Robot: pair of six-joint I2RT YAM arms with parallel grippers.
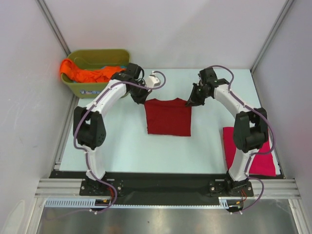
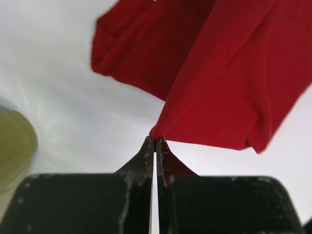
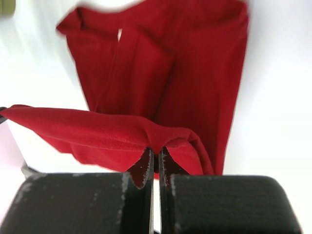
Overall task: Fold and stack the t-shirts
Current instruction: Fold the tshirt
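Top external, dark red t-shirt (image 1: 168,117) folded rectangular, left pincer (image 1: 142,95), right pincer (image 1: 191,101), both clamped on far corners

left end effector (image 2: 155,142), right end effector (image 3: 156,152): black is recorded | dark red t-shirt (image 1: 168,117): plain, at both tips | magenta-pink t-shirt (image 1: 263,165): plain, nearward of right end effector | orange t-shirt (image 1: 85,74): plain, left of left end effector | tub (image 1: 97,57): olive-green | tabletop (image 1: 122,146): pale blue

Overhead view, wrists close (sharing red shirt (image 1: 168,117))
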